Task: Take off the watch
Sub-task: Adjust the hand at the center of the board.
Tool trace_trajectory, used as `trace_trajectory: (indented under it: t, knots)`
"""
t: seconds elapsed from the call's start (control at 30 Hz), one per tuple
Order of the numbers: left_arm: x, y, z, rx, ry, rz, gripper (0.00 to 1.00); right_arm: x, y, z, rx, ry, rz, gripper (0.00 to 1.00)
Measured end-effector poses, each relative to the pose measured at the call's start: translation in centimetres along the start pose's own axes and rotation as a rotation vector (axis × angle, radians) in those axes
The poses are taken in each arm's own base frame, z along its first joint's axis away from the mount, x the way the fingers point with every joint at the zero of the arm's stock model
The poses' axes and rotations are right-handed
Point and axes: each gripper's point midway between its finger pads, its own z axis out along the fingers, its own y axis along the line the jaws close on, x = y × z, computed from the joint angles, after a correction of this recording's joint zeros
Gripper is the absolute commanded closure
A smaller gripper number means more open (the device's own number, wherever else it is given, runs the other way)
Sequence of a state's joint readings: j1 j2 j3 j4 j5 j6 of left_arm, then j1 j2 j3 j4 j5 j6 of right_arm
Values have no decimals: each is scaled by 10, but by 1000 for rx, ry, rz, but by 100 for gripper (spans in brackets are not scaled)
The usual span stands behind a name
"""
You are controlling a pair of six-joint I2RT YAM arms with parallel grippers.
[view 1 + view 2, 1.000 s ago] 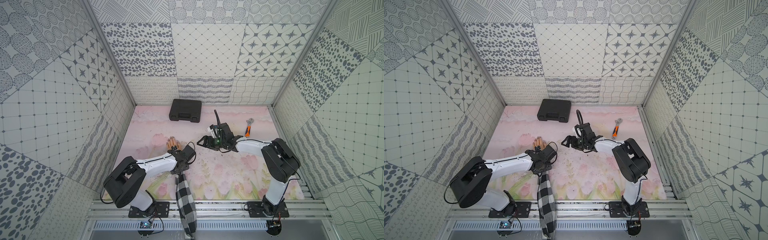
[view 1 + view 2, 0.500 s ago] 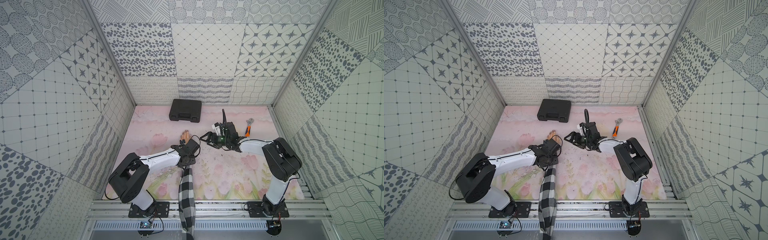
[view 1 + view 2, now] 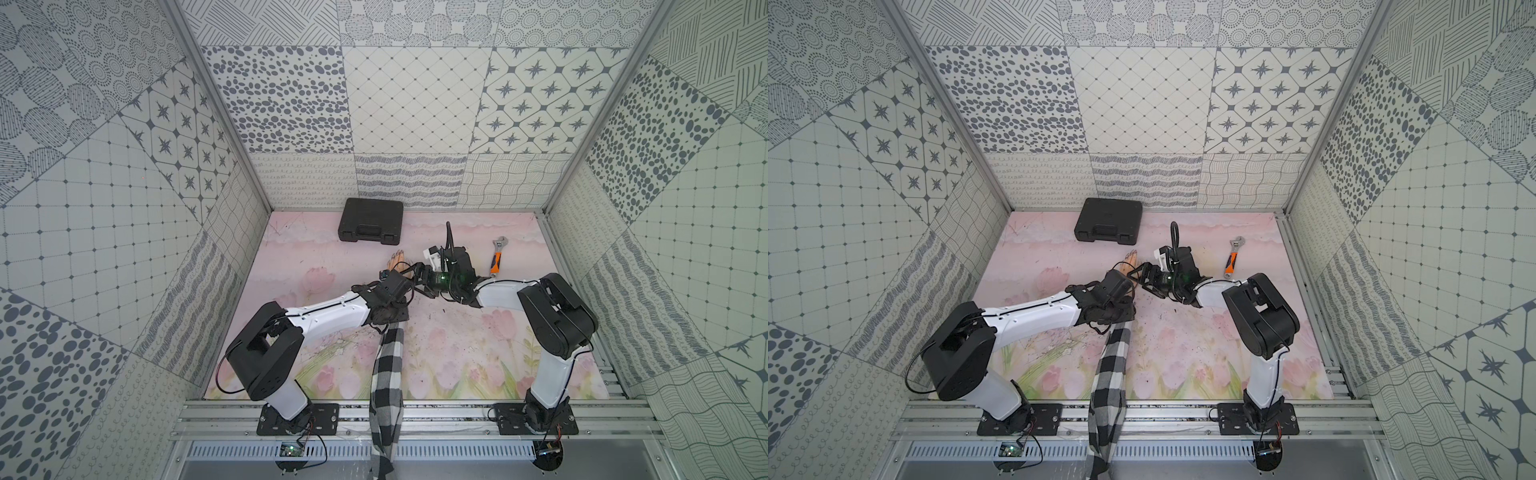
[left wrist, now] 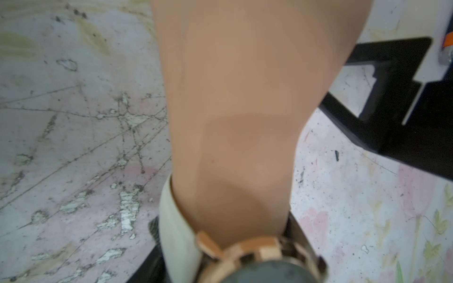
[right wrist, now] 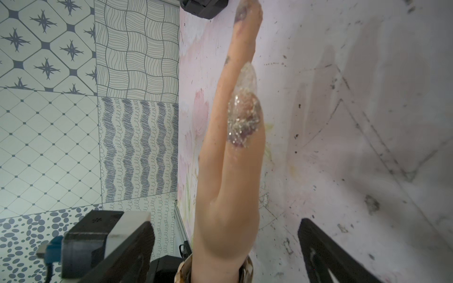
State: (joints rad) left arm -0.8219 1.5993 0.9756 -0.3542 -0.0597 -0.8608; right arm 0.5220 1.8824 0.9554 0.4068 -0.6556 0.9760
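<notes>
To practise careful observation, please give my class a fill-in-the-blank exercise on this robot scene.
1. The watch is strapped around the ____ of the mannequin hand.
2. The wrench has an ____ handle.
3. The right gripper has its jaws ____, one on each side of the mannequin hand.
Missing words: wrist; orange; open.

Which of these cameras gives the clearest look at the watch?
The left wrist view: it shows the watch close up, gold case and cream strap around the mannequin wrist. The right wrist view catches only a sliver of it. In both top views the left arm hides it.
</notes>
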Motion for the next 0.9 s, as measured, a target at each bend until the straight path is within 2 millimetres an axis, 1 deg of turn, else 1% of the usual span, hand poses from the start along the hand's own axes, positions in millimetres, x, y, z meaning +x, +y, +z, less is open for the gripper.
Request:
trace_trajectory:
  t: [0.07, 0.13, 0.2, 0.3, 0.33, 0.43, 0.47, 0.53, 0.6, 0.67, 0.83, 0.9]
  knots:
    - [1, -5, -1, 12, 0, 8, 66, 0, -2, 2, -3, 1, 9, 13]
    - [1, -11, -1, 22, 1, 14, 66, 1, -4, 3, -3, 2, 19, 20]
    - [3, -16, 0, 30, 5, 23, 66, 2, -4, 3, -7, 4, 25, 30]
    - [4, -21, 1, 41, 9, 30, 61, 2, -4, 3, -15, 3, 30, 48]
    - [4, -23, 1, 45, 11, 33, 58, 2, -4, 3, -16, 2, 29, 53]
    - [5, -27, 1, 55, 17, 38, 46, 5, -7, 0, -6, -1, 39, 64]
    - [6, -28, 1, 59, 20, 40, 41, 6, -8, -2, 1, -7, 39, 68]
    - [5, -30, 0, 66, 20, 46, 34, 6, -8, -8, 23, -22, 42, 74]
    - [1, -35, -5, 86, 3, 45, 26, 7, -10, -16, 62, -38, 40, 78]
    - [-3, -39, -11, 106, -17, 40, 20, 9, -14, -26, 118, -55, 36, 79]
    - [-15, -45, -30, 135, -70, 32, 10, 11, -19, -52, 254, -83, 19, 79]
    - [-21, -45, -39, 140, -97, 27, 8, 12, -21, -62, 324, -78, 0, 79]
